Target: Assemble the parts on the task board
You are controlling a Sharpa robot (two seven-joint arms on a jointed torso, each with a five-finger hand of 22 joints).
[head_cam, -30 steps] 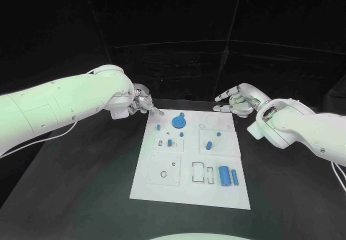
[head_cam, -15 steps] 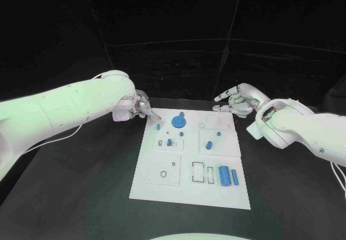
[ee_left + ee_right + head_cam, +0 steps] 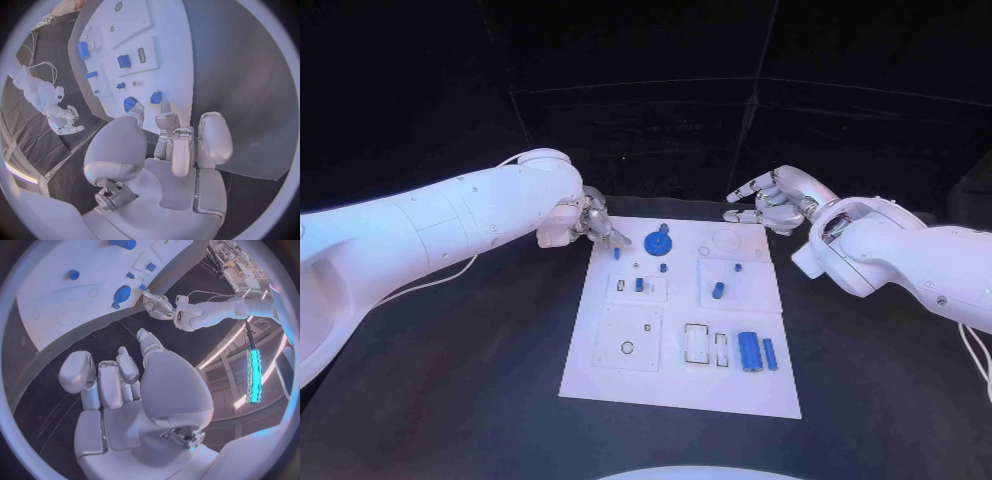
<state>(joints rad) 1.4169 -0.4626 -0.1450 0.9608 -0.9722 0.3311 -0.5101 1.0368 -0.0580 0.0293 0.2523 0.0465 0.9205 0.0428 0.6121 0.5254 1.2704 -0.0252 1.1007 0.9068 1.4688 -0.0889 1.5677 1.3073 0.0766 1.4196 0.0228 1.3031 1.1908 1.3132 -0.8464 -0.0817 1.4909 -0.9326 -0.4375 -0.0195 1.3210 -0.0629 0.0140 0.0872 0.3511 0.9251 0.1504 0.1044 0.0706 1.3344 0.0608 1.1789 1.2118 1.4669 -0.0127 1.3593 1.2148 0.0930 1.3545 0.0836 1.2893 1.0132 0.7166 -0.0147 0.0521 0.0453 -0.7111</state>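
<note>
White task board [image 3: 678, 385] is lying lengthwise in the middle of the black table [image 3: 473, 400], its long axis running away from the robot. Small blue parts are sitting on it: a round disc [image 3: 658, 243] near the far edge, a little peg [image 3: 617, 253] by the far left corner, short studs mid-board, and two flat-lying cylinders [image 3: 750, 351] toward the near right.

Left hand [image 3: 589, 220] is hovering over the far left corner of the board, fingers [image 3: 166, 120] pointing down toward the surface. In the left wrist view the fingertips are sitting just beside the peg [image 3: 155, 97] and close to the disc [image 3: 130, 103], but no contact is showing. Fingers are partly curled and apart, nothing between them.

Right hand [image 3: 773, 203] is hanging off the board's far right corner, above the table, fingers loosely bent and spread, holding nothing. Right wrist view is showing the board [image 3: 56, 290] lying well out beyond its fingertips [image 3: 76, 371].

Judgement: the left hand is plainly the nearer one to any part. The peg lies just ahead of and below its fingertips, toward the board's centre line; the disc is a little further inboard. A small reach down and inward looks like what the pickup would need. Risk: knocking the peg over before the fingers close.
</note>
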